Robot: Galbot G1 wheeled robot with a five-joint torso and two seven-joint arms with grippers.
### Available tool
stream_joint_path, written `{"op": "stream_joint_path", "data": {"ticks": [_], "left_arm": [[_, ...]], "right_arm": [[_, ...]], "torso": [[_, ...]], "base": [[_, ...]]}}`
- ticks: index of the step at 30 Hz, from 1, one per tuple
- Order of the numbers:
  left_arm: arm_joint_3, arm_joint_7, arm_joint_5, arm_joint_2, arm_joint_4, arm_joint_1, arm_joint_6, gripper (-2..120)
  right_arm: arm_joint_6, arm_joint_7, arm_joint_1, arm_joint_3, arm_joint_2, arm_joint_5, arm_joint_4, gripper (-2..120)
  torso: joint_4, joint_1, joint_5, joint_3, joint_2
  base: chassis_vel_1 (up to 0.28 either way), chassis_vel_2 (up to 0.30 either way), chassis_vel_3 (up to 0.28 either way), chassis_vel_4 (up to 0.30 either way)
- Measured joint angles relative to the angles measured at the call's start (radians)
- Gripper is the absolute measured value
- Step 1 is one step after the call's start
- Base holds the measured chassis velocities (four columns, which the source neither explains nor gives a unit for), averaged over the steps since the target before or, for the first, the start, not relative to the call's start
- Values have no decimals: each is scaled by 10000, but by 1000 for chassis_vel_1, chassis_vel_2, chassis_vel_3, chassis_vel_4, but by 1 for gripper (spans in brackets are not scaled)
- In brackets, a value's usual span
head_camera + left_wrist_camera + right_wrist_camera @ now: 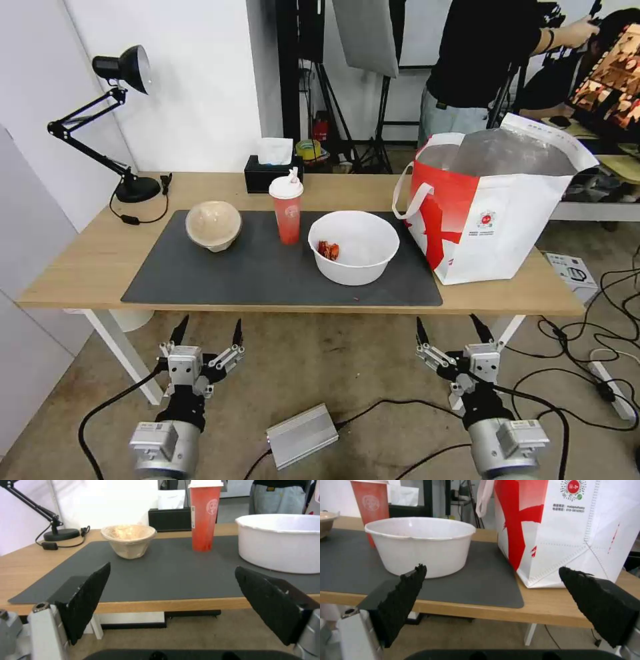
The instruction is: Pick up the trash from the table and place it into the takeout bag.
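Nothing is picked up yet: both the left claw [207,331] and right claw [451,329] hang spread at the frame's bottom, short of the tabletop [87,257], where the beige bowl [213,225], red cup [287,211] and white bowl [354,246] wait mid-frame beside the takeout bag [507,220] at right, so next comes a reach forward.

Bag logo [487,219] text — too small to read.

Takeout bag [566,530], round red logo: characters inside too small for me to read.
Takeout bag, print below logo: two small lines, not legible to me with certainty.
Red drink cup [204,517], white round emblem: I can read no text.
Other surfaces: I find no readable text.
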Motion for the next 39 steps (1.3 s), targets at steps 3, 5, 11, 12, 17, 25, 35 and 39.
{"op": "stream_joint_path", "data": {"ticks": [3,5,11,12,17,25,35,39], "left_arm": [[400,-632,21,-273,-124,86,-211,100],[972,-1567,57,-675,-302,210,-538,100],[1167,-1744,-70,-865,-345,231,-1010,100],[1179,-1732,-94,-866,-318,229,-1051,100],[1163,-1693,-142,-862,-238,210,-1308,100],[1105,-1453,-226,-843,-246,256,-1360,100],[1033,-1174,-241,-711,-270,333,-833,100],[998,-1111,-237,-676,-275,357,-818,100]], "right_arm": [[-248,334,-1,-163,-581,167,212,100],[-614,837,-5,-403,-1427,412,523,100],[-919,1340,-6,-673,-2371,667,858,100],[-913,1353,-5,-694,-2393,671,861,100],[-822,1352,-12,-714,-2339,618,835,100],[-686,1311,6,-792,-2277,543,766,100],[-462,1086,174,-752,-2510,951,734,100],[-344,857,337,-673,-2763,1340,764,100]], "torso": [[0,0,-3,0,0],[2,0,0,0,0],[3,1,-2,0,0],[2,0,-1,0,0],[1,1,-1,0,-1],[1,1,-3,0,-1],[1,0,-3,0,-1],[1,1,-3,0,-1]], "base": [[0,0,0,0],[0,0,0,0],[0,0,0,0],[0,0,0,0],[0,0,0,0],[0,0,0,0],[0,0,0,0],[0,0,0,0]]}}
